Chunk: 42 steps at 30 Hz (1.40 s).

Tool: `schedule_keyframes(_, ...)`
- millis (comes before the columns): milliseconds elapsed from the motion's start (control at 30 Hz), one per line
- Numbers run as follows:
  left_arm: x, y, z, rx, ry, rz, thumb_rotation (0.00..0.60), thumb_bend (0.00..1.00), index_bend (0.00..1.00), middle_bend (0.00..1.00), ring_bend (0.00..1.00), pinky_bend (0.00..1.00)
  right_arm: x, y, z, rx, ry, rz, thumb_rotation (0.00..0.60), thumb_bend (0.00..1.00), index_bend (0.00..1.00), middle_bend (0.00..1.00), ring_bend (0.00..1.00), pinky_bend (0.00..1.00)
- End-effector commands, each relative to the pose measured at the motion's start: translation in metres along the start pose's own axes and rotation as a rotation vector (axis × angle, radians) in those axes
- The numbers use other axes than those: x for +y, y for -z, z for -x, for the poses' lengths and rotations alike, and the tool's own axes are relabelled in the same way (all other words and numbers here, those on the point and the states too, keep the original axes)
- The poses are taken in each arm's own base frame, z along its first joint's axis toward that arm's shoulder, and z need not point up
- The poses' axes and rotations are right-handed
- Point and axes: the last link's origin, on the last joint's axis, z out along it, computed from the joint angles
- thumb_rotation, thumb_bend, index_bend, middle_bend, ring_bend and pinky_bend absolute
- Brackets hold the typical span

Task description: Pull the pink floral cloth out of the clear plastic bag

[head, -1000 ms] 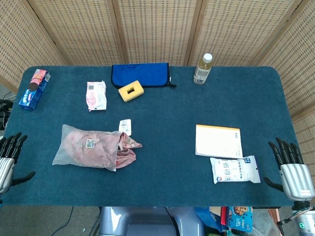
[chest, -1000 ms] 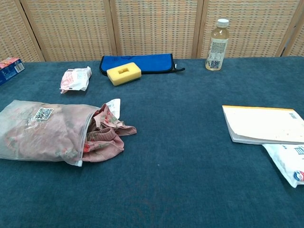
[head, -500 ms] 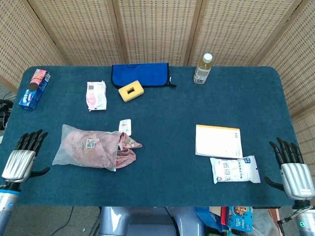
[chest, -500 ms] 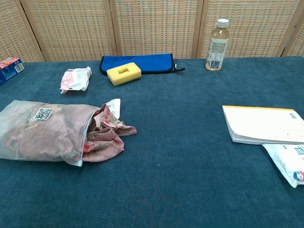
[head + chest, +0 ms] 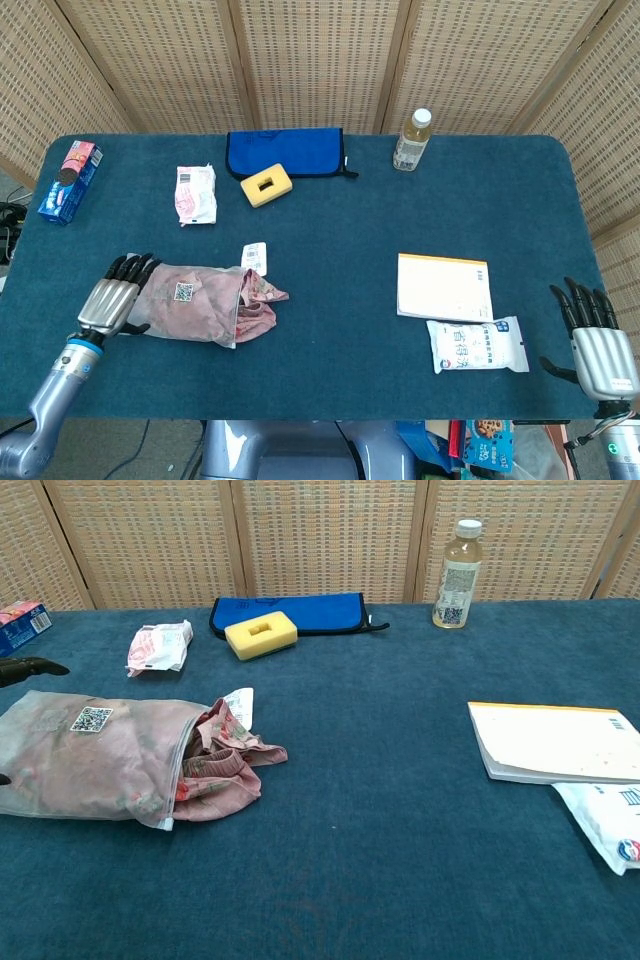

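Left hand (image 5: 112, 301) has swung in from the table's near-left edge and now sits over the closed end of the clear plastic bag (image 5: 185, 303), fingers apart, nothing gripped yet. Right hand (image 5: 598, 345) is unchanged at the near-right edge, fingers spread, empty. Pink floral cloth (image 5: 228, 762) lies mostly inside the bag, 1 bunched end spilling from its mouth. Likely reading: left hand is set to grasp the bag; the pull itself is not begun.

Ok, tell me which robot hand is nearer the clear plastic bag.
Left. The left robot hand sits at the clear plastic bag's closed end; the right robot hand is far across the table.
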Motion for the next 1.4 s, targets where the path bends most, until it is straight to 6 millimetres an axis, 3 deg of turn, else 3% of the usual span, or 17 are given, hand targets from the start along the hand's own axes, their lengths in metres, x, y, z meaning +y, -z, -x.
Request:
schedule_keyframes(33, 0.006, -0.010, 0.003, -0.009, 0.005, 0.004, 0.600, 0.12, 0.00, 0.00, 0.00, 0.00, 0.001, 0.000, 0.000, 0.000, -0.001, 0.004, 0.600, 0.00, 0.00, 0.00, 0.00, 0.00)
schedule_keyframes(167, 0.012, -0.018, 0.009, -0.039, 0.037, 0.008, 0.600, 0.12, 0.00, 0.00, 0.00, 0.01, 0.003, -0.001, -0.001, 0.004, -0.006, 0.014, 0.600, 0.00, 0.00, 0.00, 0.00, 0.00)
schedule_keyframes(267, 0.016, -0.023, 0.016, -0.058, 0.106, 0.004, 0.600, 0.12, 0.00, 0.01, 0.03, 0.14, 0.005, -0.001, -0.002, 0.005, -0.009, 0.019, 0.600, 0.00, 0.00, 0.00, 0.00, 0.00)
schedule_keyframes(333, 0.016, -0.026, 0.018, -0.050, 0.121, 0.006, 0.600, 0.12, 0.02, 0.08, 0.11, 0.25, 0.005, -0.001, -0.002, 0.005, -0.010, 0.017, 0.600, 0.00, 0.00, 0.00, 0.00, 0.00)
schedule_keyframes(500, 0.017, -0.029, 0.021, -0.028, 0.150, 0.011, 0.600, 0.18, 0.30, 0.35, 0.34, 0.44, 0.004, 0.000, -0.003, 0.007, -0.009, 0.017, 0.600, 0.00, 0.00, 0.00, 0.00, 0.00)
schedule_keyframes(633, 0.018, -0.031, 0.021, 0.005, 0.168, 0.035, 0.600, 0.29, 0.44, 0.44, 0.42, 0.51, 0.003, 0.000, -0.002, 0.005, -0.005, 0.013, 0.600, 0.00, 0.00, 0.00, 0.00, 0.00)
schedule_keyframes(800, 0.029, -0.025, 0.006, 0.124, 0.265, 0.138, 0.600, 0.36, 0.51, 0.49, 0.46, 0.54, -0.001, -0.001, -0.002, -0.018, -0.057, -0.025, 0.600, 0.00, 0.00, 0.00, 0.00, 0.00)
schedule_keyframes(1000, 0.048, -0.019, -0.020, 0.241, 0.336, 0.301, 0.600, 0.36, 0.54, 0.50, 0.48, 0.55, -0.003, -0.007, -0.006, -0.042, -0.116, -0.082, 0.600, 0.00, 0.00, 0.00, 0.00, 0.00)
schedule_keyframes(1300, 0.084, -0.036, -0.059, 0.292, 0.382, 0.448, 0.600, 0.36, 0.55, 0.51, 0.48, 0.54, -0.015, -0.023, -0.028, -0.100, -0.314, -0.197, 0.600, 0.00, 0.02, 0.00, 0.00, 0.00)
schedule_keyframes(1400, 0.104, -0.041, -0.065, 0.266, 0.492, 0.485, 0.600, 0.36, 0.56, 0.51, 0.48, 0.55, -0.021, -0.032, -0.038, -0.108, -0.396, -0.233, 0.600, 0.00, 0.07, 0.00, 0.00, 0.00)
